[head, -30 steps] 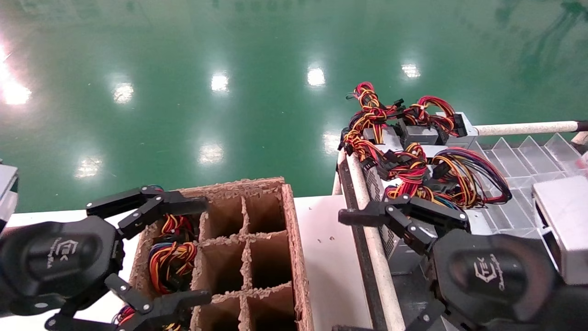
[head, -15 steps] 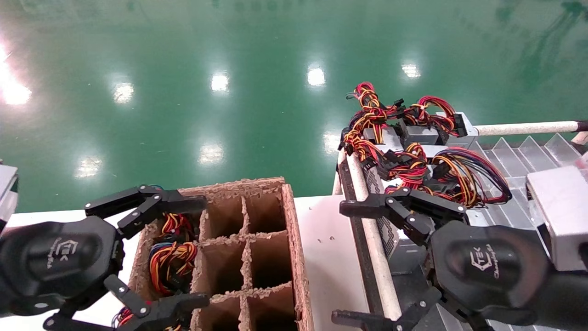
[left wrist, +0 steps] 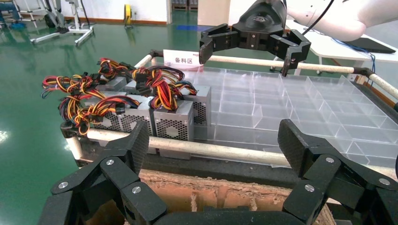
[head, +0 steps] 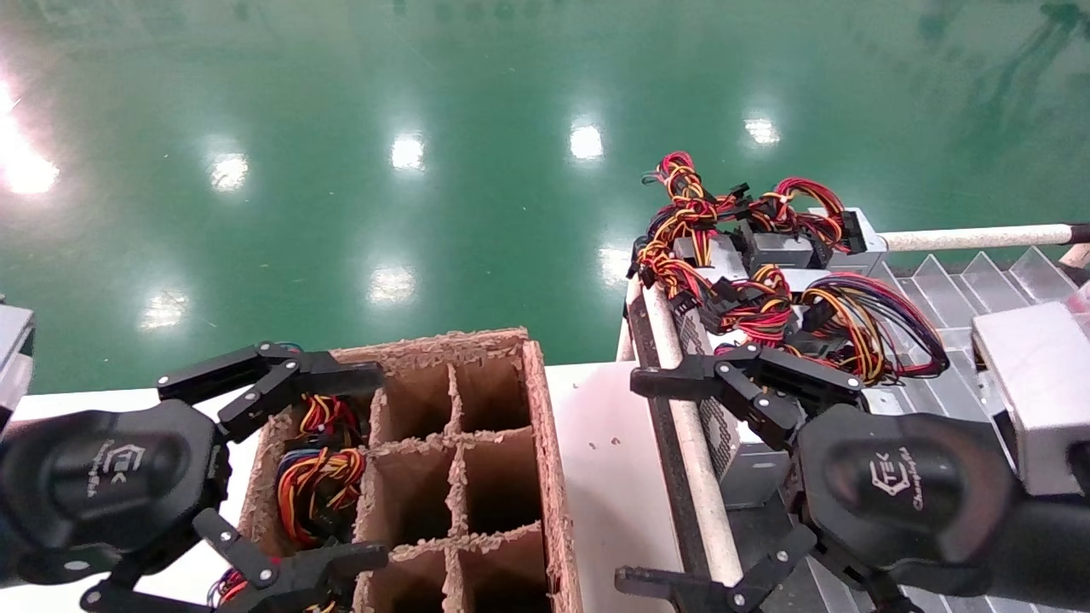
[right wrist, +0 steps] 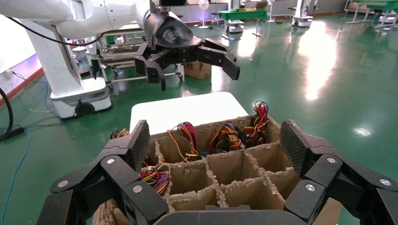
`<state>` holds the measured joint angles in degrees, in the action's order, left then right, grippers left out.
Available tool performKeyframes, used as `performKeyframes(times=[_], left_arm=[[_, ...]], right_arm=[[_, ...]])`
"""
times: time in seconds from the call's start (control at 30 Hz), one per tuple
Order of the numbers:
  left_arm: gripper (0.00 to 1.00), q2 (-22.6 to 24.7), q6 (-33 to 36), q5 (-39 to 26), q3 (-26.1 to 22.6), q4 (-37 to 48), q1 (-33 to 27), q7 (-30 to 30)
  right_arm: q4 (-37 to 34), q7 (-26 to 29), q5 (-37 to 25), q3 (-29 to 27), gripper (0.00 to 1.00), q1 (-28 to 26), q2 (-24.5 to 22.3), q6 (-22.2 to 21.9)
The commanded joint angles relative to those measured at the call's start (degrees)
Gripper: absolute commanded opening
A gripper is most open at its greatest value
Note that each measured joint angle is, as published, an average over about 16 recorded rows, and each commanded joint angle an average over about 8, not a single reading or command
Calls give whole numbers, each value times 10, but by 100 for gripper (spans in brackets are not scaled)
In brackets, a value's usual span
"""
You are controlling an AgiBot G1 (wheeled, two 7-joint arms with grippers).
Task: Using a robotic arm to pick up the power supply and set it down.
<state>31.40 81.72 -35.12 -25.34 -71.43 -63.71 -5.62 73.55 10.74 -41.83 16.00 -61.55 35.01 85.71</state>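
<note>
Several silver-grey power supplies with red, yellow and black wire bundles stand on the rack at the right; the nearest power supply [head: 737, 464] [left wrist: 172, 125] shows its honeycomb grille. My right gripper [head: 628, 484] [left wrist: 245, 58] hovers open beside that unit, over the rack's left rail, holding nothing. My left gripper [head: 375, 464] [right wrist: 193, 71] hangs open over the left column of the cardboard box [head: 536, 443] [right wrist: 263, 161], also holding nothing. Wire bundles [head: 317, 489] [right wrist: 227, 137] stick out of the box's left cells.
The rack has a pale padded rail [head: 694, 477] [left wrist: 206, 150] along its left edge and clear plastic dividers [head: 979, 289] [left wrist: 291, 101] to the right of the power supplies. A white tabletop strip [head: 605, 477] separates box and rack. Beyond lies green floor [head: 426, 128].
My right gripper has barely moved. The left gripper, the box and the power supplies have not moved.
</note>
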Motion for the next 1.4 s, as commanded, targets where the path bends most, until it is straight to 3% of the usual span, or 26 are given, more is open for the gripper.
performKeyframes(times=[0.03, 1.4], left_arm=[[100, 0, 0, 0, 0, 0, 0, 0], [100, 0, 0, 0, 0, 0, 0, 0]], right_arm=[[0, 0, 0, 0, 100, 0, 0, 0], [-2, -1, -1, 1, 100, -2, 1, -1]])
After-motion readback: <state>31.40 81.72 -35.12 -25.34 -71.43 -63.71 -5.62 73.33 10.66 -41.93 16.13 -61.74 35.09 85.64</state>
